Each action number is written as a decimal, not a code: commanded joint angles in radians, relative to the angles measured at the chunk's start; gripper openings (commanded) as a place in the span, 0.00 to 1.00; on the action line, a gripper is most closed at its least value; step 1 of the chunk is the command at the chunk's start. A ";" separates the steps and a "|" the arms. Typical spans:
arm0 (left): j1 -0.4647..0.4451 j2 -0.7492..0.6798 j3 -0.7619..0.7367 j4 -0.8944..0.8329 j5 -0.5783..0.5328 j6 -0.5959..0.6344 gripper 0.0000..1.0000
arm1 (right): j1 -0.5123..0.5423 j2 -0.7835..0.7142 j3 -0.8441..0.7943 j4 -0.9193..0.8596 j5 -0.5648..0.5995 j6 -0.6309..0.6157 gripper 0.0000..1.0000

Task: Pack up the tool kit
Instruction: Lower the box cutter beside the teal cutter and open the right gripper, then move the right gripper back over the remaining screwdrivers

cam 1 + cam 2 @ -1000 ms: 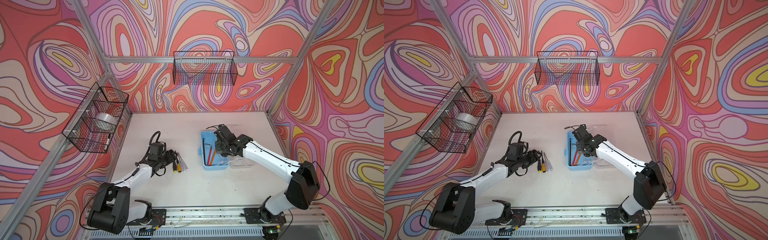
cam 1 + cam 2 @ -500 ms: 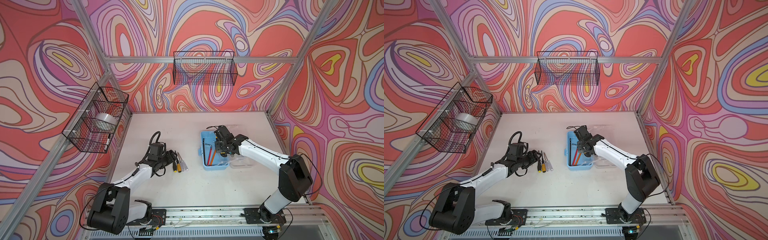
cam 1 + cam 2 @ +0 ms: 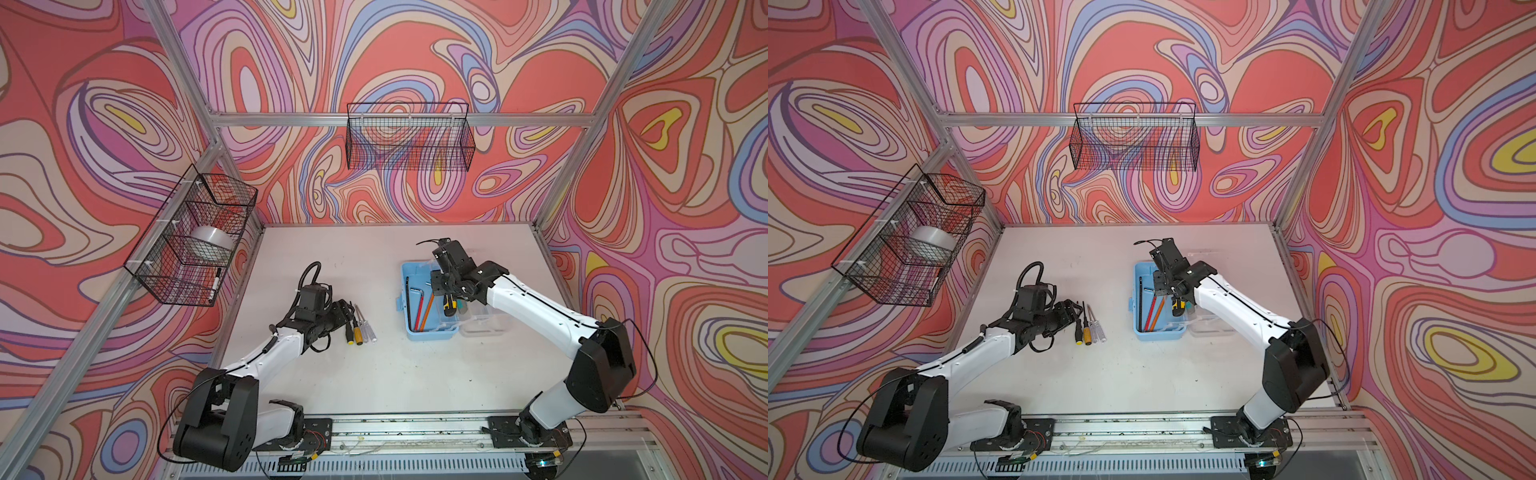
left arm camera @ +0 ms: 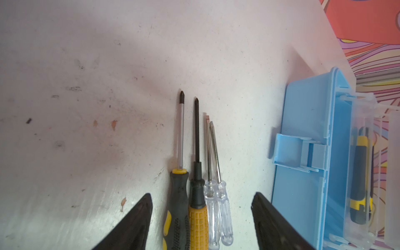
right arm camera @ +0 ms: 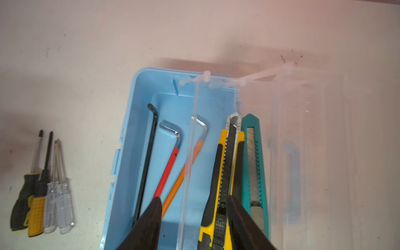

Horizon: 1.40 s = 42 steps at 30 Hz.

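Observation:
The light-blue tool kit box (image 3: 432, 331) (image 3: 1158, 332) (image 5: 138, 91) stands open right of the table's middle, its clear lid (image 3: 484, 324) (image 5: 313, 151) folded out flat. Inside lie a black, a red (image 5: 168, 168) and an orange hex key, a yellow utility knife (image 5: 225, 173) (image 3: 448, 302) and a teal one (image 5: 253, 155). My right gripper (image 5: 195, 197) (image 3: 442, 286) (image 3: 1163, 286) hangs open just above the box, one finger beside the yellow knife. Several screwdrivers (image 3: 358, 324) (image 3: 1088, 324) (image 4: 195, 194) lie side by side on the table, between the fingers of my open left gripper (image 4: 202, 193) (image 3: 345, 307).
A black wire basket (image 3: 195, 249) on the left wall holds a roll of tape (image 3: 208, 241) and a marker. Another black wire basket (image 3: 409, 137) hangs on the back wall. The white table (image 3: 374, 374) ends in aluminium rails on all sides.
My right gripper's jaws have spread over the box and that arm's elbow has swung out to the right. The left arm and the screwdrivers have not moved.

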 commanded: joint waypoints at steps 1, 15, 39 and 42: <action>0.007 -0.010 0.010 -0.013 -0.016 0.003 0.72 | 0.000 -0.017 0.004 -0.008 -0.014 0.010 0.47; 0.007 -0.058 0.011 -0.095 -0.051 0.026 0.69 | 0.206 0.058 0.051 0.019 -0.039 0.045 0.43; 0.006 -0.075 0.013 -0.235 -0.141 0.069 0.65 | 0.378 0.436 0.215 0.084 -0.182 0.081 0.39; 0.007 -0.074 0.003 -0.211 -0.124 0.065 0.65 | 0.379 0.461 0.219 0.094 -0.190 0.082 0.39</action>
